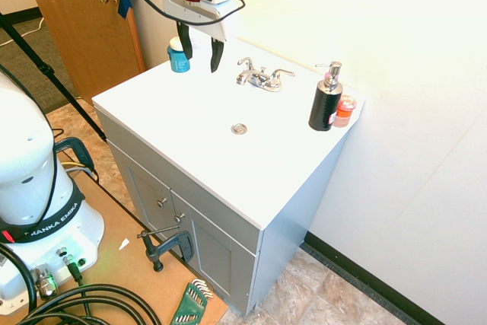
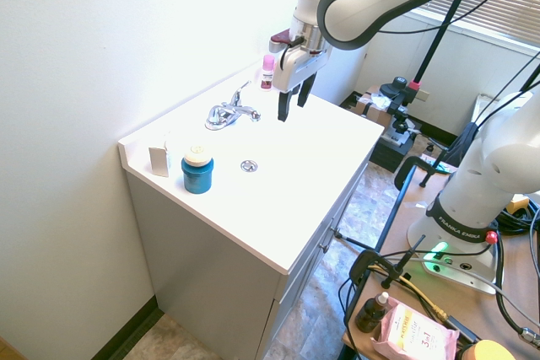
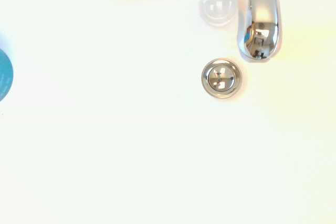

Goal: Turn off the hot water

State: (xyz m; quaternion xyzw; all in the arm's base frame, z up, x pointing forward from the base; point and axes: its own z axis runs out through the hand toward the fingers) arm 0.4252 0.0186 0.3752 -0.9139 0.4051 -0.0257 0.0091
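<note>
While fingers (image 1: 202,55) hang open, faucet (image 1: 259,78) seems dry.

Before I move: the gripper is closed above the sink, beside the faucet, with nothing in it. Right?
Not quite: the gripper is open, its two fingers apart with a gap between them, as the first exterior view shows. It is above the sink, beside the faucet, and empty.

Chrome faucet (image 2: 226,115) behind drain (image 2: 249,166); blue jar (image 2: 197,173) (lidded) nearby
</note>
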